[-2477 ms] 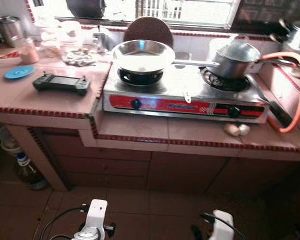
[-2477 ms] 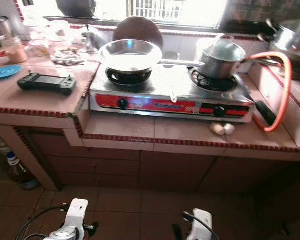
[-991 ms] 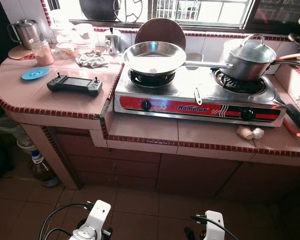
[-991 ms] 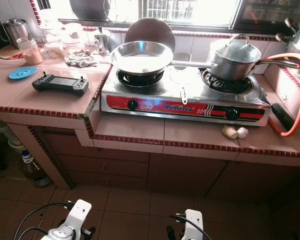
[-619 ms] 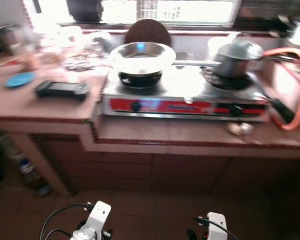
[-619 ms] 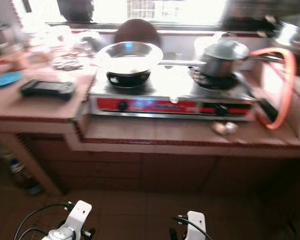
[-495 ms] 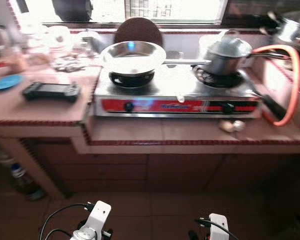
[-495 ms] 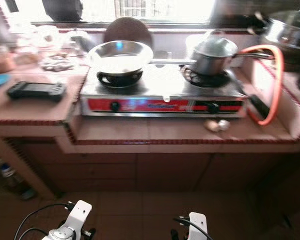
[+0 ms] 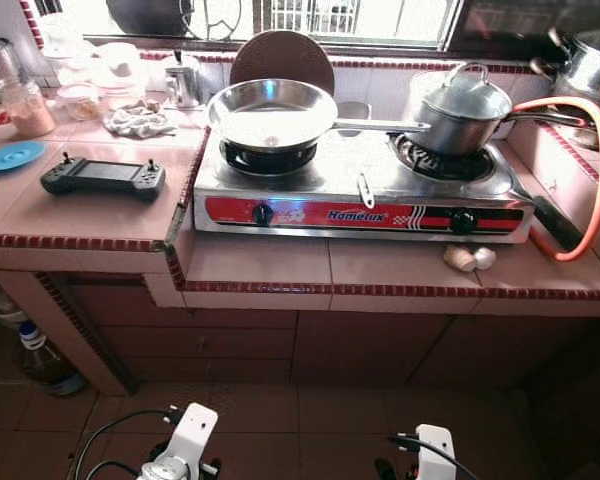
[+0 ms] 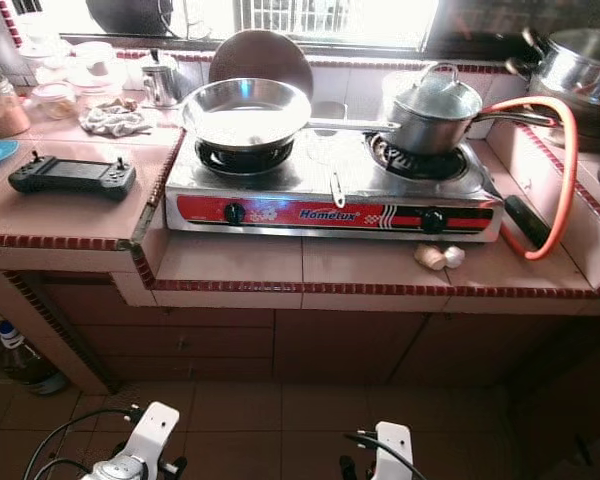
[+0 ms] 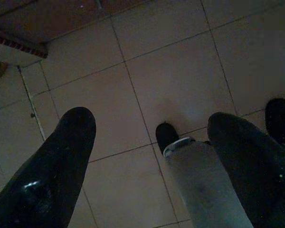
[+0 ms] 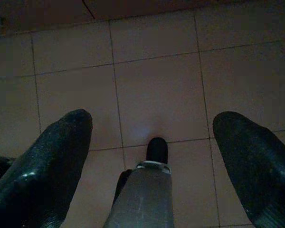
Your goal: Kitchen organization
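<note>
A steel two-burner stove (image 9: 360, 205) stands on the pink tiled counter (image 9: 280, 265). An empty steel frying pan (image 9: 272, 112) sits on its left burner and a lidded pot (image 9: 462, 105) on the right one. A spoon (image 9: 364, 189) lies on the stove top. Two garlic bulbs (image 9: 468, 258) rest in front of the stove. Both arms hang low over the floor tiles: my left gripper (image 11: 151, 121) and right gripper (image 12: 153, 119) are open and hold nothing.
On the raised left counter lie a black handheld controller (image 9: 103, 178), a blue lid (image 9: 12, 155), a cloth (image 9: 140, 121) and several jars and cups (image 9: 75, 85). An orange gas hose (image 9: 590, 170) loops at the right. A bottle (image 9: 40, 360) stands on the floor under the counter.
The camera has shifted and the picture has sharpened from a blur. Nothing on the counter has moved, and both arms still hang idle.
</note>
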